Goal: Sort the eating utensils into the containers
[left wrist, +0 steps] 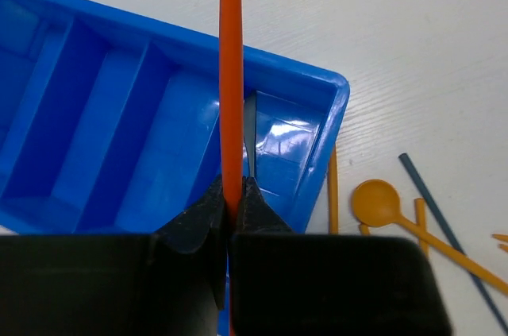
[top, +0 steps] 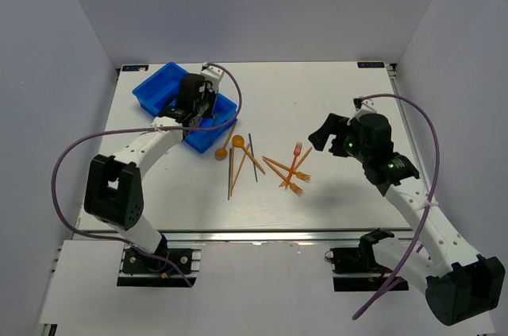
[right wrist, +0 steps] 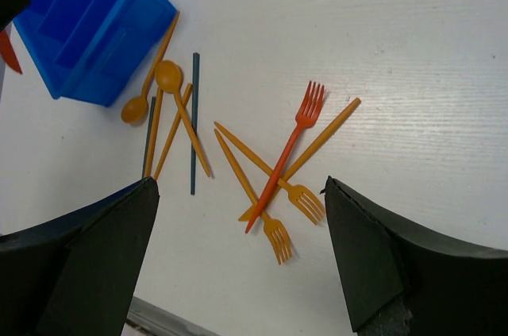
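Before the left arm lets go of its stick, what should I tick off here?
1. Left gripper shut on red stick: ok.
2. Stick held above blue tray: ok.
3. Stick lined up with one compartment rather than a divider: cannot tell.
4. Right gripper open and well apart from the tray: ok.

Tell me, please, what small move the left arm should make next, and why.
Probably lower slightly and open the left gripper: it is shut on a red stick above the tray, so releasing should drop it inside.
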Tool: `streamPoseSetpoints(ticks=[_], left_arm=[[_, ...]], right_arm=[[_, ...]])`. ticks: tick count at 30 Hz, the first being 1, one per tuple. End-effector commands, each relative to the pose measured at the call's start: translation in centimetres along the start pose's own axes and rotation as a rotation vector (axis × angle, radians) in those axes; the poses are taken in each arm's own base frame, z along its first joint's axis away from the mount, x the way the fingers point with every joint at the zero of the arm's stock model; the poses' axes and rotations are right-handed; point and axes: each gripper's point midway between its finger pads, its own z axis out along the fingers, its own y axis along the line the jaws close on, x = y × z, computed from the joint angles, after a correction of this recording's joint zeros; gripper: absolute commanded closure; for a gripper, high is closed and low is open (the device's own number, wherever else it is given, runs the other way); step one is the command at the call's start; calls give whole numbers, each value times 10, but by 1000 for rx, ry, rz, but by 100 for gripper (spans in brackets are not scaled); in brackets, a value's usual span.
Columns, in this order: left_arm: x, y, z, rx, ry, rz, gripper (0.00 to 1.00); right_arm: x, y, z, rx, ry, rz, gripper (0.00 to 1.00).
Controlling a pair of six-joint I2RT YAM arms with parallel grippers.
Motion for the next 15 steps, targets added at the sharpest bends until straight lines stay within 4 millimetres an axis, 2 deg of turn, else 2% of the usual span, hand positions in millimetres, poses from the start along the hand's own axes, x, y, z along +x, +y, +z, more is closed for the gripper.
streamPoseSetpoints(ticks=[1, 4, 6, 8, 9, 10, 15], left_arm=[[-7, -6, 17, 83, -42, 110, 100], [-2, 0, 30, 78, -53, 122, 100], [0, -4, 34, 112, -58, 124, 100], [-3, -2, 35, 116, -85, 112, 100], [5, -3, 36, 117, -74, 109, 100], [-1, 0, 37, 108, -106, 103, 100], [9, 4, 39, 88, -97, 80, 100]], right_arm=[[-7, 11, -6, -65, -35, -56, 11], [-5, 10, -9, -66, -28, -81, 11], [-5, 11, -13, -77, -33, -91, 11], [-5, 13, -16, -87, -45, -97, 11], [-5, 14, -17, -95, -46, -98, 11], [-6, 15, -19, -99, -51, -98, 11], [-10, 19, -23, -111, -65, -100, 11]])
